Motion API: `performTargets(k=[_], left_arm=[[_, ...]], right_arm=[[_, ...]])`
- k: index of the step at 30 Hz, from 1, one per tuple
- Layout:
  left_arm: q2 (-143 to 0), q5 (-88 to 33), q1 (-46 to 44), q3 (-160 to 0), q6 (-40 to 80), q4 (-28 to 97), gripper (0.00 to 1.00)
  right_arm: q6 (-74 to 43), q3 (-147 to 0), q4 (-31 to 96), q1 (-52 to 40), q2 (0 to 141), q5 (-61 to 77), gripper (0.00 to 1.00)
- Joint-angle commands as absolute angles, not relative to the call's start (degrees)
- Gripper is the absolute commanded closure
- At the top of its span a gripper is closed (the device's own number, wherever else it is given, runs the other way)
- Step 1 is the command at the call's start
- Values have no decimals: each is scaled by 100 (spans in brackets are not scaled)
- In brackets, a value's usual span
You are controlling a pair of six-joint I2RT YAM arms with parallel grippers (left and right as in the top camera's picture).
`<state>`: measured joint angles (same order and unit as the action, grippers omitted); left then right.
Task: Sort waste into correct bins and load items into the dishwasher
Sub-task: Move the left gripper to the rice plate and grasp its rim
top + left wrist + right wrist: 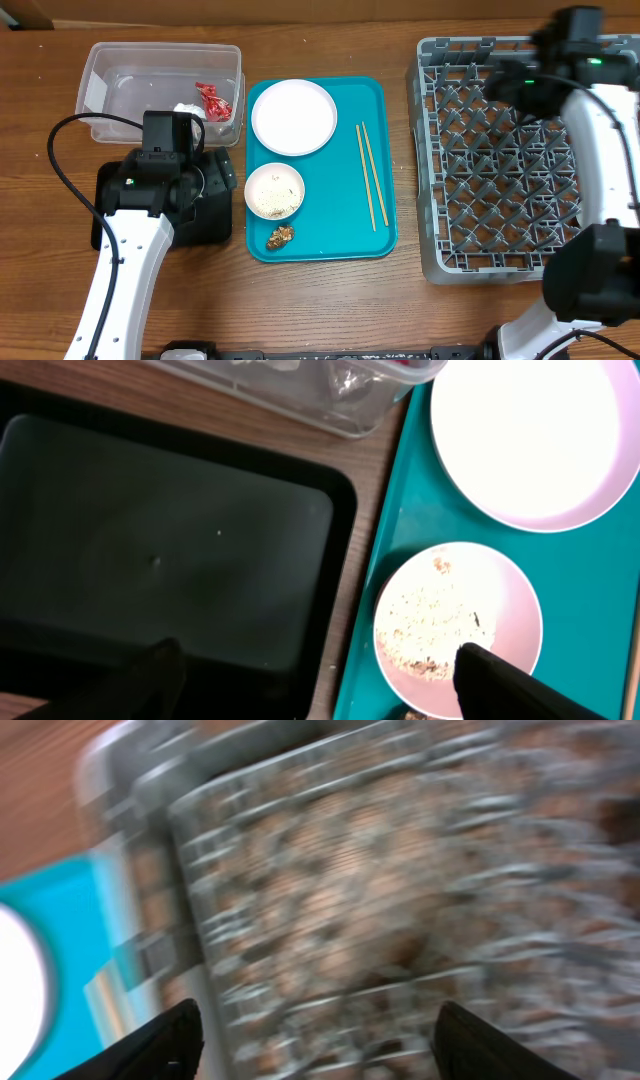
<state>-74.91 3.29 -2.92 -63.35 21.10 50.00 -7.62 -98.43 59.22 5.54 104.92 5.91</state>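
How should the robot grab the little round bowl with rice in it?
Pinch the small round pale bowl by its rim, coming straight down from above, one finger inside and one outside. It sits upright on the teal tray, so its rim is probably easiest.

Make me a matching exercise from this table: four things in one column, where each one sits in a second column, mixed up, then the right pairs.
Things
1. red wrapper
2. chopsticks
3. brown food scrap
4. plate

Places
A. right side of the teal tray
B. teal tray, far end, left of centre
C. inside the clear tub
D. teal tray, near edge, just below the rice bowl

Pairs: 1-C, 2-A, 3-D, 4-B
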Motion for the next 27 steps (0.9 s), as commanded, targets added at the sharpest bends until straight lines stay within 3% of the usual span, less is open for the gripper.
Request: performTargets(k=[1, 14, 20, 27], left_arm=[[-7500, 357, -303, -6337, 2187, 5127, 11], [-7725, -8, -305, -6335, 2187, 5524, 8], [-8106, -523, -661, -6335, 2165, 5183, 10], [-8825, -493, -1763, -6337, 2049, 4584, 12]], right_arm=[[-707, -9863, 5909, -132, 10477, 1168, 21], [-1529, -9625, 6834, -1706, 10750, 1085, 21], [-1522, -9607, 7437, -1645, 10726, 397, 22], [-1452, -9607, 7837, -1142, 10586, 231, 22]])
